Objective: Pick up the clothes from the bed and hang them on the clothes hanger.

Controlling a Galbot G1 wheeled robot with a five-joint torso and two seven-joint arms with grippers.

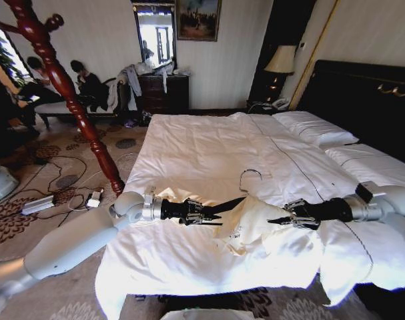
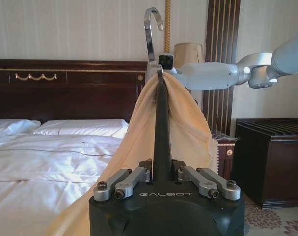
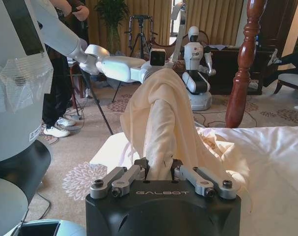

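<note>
The left gripper point(image 1: 214, 215) is being held low over the bed point(image 1: 209, 153), near the long side closest to me, and its fingers point(image 2: 134, 178) are being pressed together on one arm of the clothes hanger point(image 1: 230, 203). In the left wrist view the black hanger arm point(image 2: 161, 128) is being gripped between the jaws and is running up to the silver wire hook point(image 2: 149, 34). Most of the hanger is being covered by the clothes point(image 1: 252, 223); in the head view a short black stretch and the hook point(image 1: 250, 175) are being left in sight.

The right gripper point(image 1: 277, 219) is being held opposite, just past the clothes, over the same long side of the bed. Its fingers point(image 3: 188, 173) are being pinched together on a fold of the cream fabric point(image 3: 163, 123). The exact spot where the cloth is being clamped is being hidden by the gripper body.

The clothes are being draped in a heap between the two grippers, partly lifted over the hanger and partly lying on the white duvet point(image 1: 189, 260). Collar and sleeves are hard to make out in the bunched fabric.

The red-brown coat stand point(image 1: 69, 93) is being cut off at the top edge of the head view, beside the bed's left edge. The black headboard point(image 1: 369, 100) is being cut off at the right.
</note>
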